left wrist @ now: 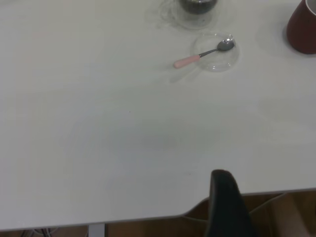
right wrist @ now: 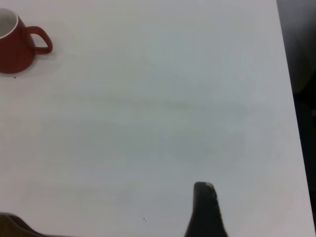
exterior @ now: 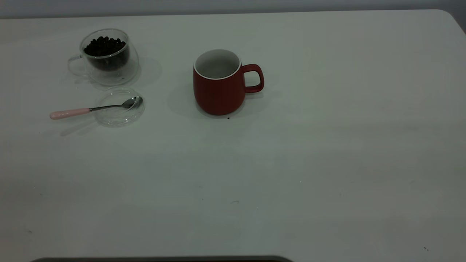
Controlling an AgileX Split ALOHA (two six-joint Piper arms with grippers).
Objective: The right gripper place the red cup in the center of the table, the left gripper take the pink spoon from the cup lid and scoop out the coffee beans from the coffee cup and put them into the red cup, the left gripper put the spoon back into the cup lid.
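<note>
The red cup [exterior: 218, 85] stands upright near the middle of the table [exterior: 291, 163], handle to the right, its white inside bare. It also shows in the left wrist view [left wrist: 302, 27] and the right wrist view [right wrist: 12, 44]. The coffee cup [exterior: 107, 58] stands at the far left with the coffee beans [exterior: 105, 46] inside. The cup lid [exterior: 120, 107] lies just in front of it. The pink spoon [exterior: 91, 109] rests with its bowl in the lid and its handle pointing left. The left gripper [left wrist: 224, 197] hangs over the table's near edge, far from the spoon [left wrist: 202, 54]. The right gripper [right wrist: 205, 207] hangs far from the red cup. Neither shows in the exterior view.
A tiny dark speck [exterior: 228, 118] lies by the red cup's base. The table's rounded corner [exterior: 449, 16] is at the far right. A dark strip [exterior: 160, 259] runs along the bottom of the exterior view. The table's side edge [right wrist: 291, 98] shows in the right wrist view.
</note>
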